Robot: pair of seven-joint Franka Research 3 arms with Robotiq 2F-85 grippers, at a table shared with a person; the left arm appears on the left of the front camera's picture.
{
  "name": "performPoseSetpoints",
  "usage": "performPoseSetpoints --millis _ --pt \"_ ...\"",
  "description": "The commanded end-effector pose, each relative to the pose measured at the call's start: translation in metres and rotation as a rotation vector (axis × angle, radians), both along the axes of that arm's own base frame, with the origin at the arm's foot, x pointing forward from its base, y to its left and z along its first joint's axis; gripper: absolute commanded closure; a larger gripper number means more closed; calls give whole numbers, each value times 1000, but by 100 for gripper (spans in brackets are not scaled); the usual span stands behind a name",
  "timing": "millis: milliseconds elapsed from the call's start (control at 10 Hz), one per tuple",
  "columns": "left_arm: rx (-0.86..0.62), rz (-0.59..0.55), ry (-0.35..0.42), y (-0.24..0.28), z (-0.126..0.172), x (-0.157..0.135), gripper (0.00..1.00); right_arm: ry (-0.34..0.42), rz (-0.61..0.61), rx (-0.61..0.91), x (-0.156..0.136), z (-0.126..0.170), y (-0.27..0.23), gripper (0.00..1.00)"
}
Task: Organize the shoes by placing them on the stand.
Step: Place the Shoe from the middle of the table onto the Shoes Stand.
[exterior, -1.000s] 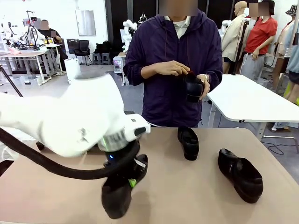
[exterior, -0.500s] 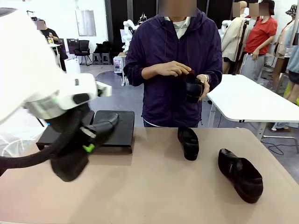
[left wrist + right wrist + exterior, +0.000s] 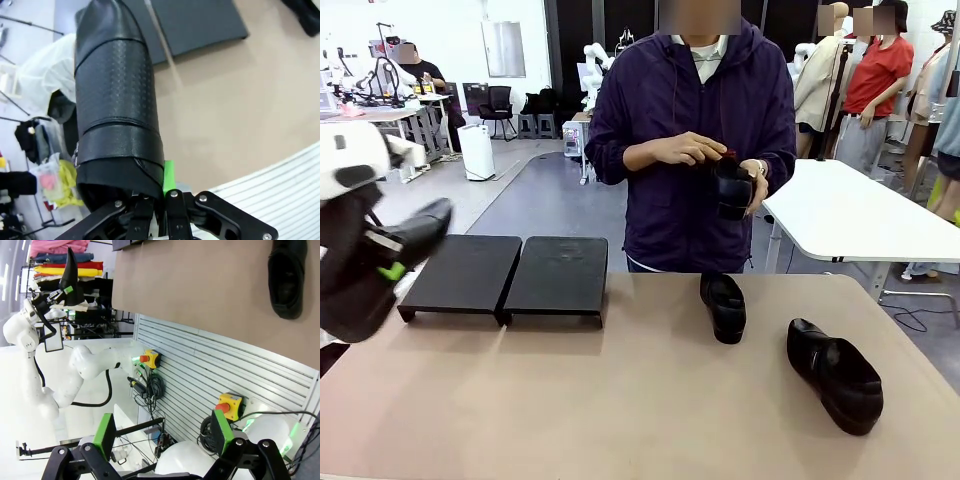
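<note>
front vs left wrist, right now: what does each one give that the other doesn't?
Front: the person across the table with a second shoe in hand, and a loose shoe lying at the table's right.
Left wrist: the grip up close. The left gripper is shut on the opening rim of the held shoe, with a green pad outside it and the toe pointing away.
Both: that held shoe up off the table, the bare stand, and the tan tabletop.

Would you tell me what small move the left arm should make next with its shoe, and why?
Probably carry the shoe rightward over the stand's left platform: the left gripper is shut on it, raised just left of that platform, and both platforms are bare.
</note>
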State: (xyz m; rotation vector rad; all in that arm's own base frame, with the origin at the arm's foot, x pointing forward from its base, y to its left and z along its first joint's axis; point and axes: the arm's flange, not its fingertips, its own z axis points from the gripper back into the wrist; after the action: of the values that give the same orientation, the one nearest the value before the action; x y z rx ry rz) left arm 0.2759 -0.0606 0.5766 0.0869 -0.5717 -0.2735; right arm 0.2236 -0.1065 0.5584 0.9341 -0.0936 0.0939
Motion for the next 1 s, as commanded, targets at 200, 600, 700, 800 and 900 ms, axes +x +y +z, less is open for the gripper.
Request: performPoseSetpoints --millis 200,600,700,800,900 --pt "-52 84 79 62 -67 -4 100 -6 7 17 0 2 1 0" --pt "2 41 20 38 -8 15 100 -6 7 17 0 2 1 0" --pt "1 50 46 41 -15 19 100 -6 7 17 0 2 1 0" --pt "-8 75 44 51 -13 36 100 -6 7 17 0 2 1 0" --pt "-5 94 28 68 -11 64 100 -6 7 17 0 2 1 0"
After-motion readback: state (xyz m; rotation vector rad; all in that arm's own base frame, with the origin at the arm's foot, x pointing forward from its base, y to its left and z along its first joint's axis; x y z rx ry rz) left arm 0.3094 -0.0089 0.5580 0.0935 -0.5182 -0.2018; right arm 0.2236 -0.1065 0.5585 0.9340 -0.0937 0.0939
